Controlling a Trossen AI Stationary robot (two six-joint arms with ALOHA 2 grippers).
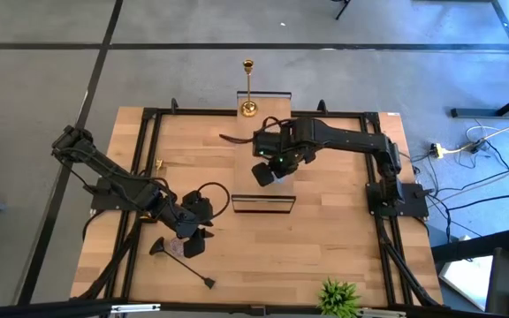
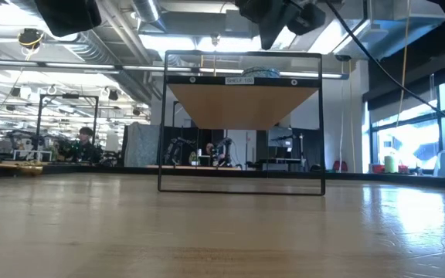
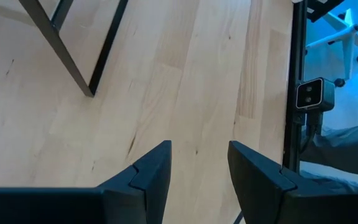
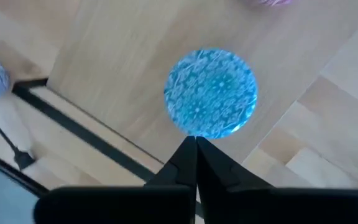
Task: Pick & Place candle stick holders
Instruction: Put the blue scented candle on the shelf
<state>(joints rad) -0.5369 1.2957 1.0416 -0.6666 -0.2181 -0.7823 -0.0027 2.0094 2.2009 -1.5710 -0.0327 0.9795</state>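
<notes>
One gold candle stick holder (image 1: 248, 88) stands upright on its round base at the table's far edge. A black one (image 1: 184, 263) lies on its side near the front left, its flared base (image 1: 159, 247) toward the left. My left gripper (image 1: 196, 242) hovers open just beside it, with only bare wood between its fingers (image 3: 197, 168). My right gripper (image 1: 268, 173) hangs shut, pointing down above a black-framed wooden shelf (image 2: 242, 123) at mid-table. Its tips (image 4: 196, 149) are over a round blue patterned disc (image 4: 211, 93) on the shelf top and hold nothing.
A second dark frame (image 1: 264, 94) stands at the far edge beside the gold holder. A small gold object (image 1: 159, 163) lies by the left rail. A green plant (image 1: 338, 297) sits at the near edge. Black rails (image 1: 148, 159) border the table.
</notes>
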